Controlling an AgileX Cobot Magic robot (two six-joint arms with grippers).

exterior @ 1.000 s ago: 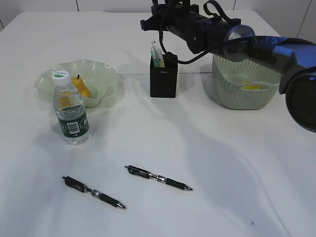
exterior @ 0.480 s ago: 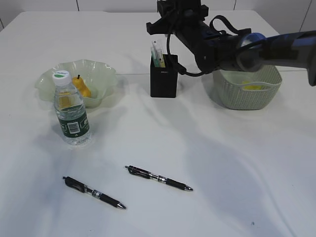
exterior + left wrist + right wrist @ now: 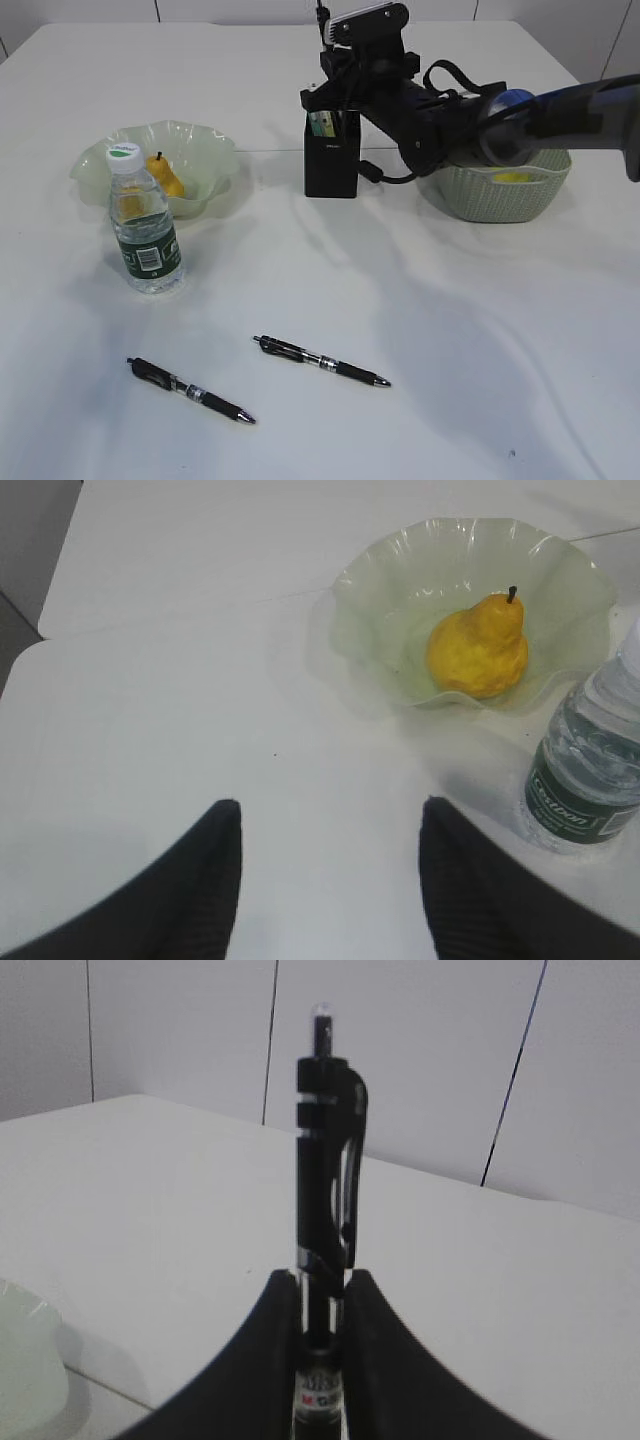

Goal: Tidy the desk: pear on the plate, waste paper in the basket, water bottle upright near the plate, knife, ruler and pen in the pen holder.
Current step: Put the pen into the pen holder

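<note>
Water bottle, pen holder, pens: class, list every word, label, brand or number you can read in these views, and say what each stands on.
Bottle label, left wrist view: white brand lettering, roughly "cestbon", blurred, so the reading is unsure.
Bottle label, exterior view: white patch like a barcode, too small to read.
Pen holder: tiny pale mark on the front, unreadable.
Pen between the right jaws: red and black print low on the barrel, too blurred to read.
Two pens on the desk: no legible text.

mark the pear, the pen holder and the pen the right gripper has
pear (image 3: 478,648), left wrist view, middle of its body.
pen holder (image 3: 330,168), exterior view, front wall.
held pen (image 3: 324,1175), right wrist view, black barrel above the fingers.
</note>
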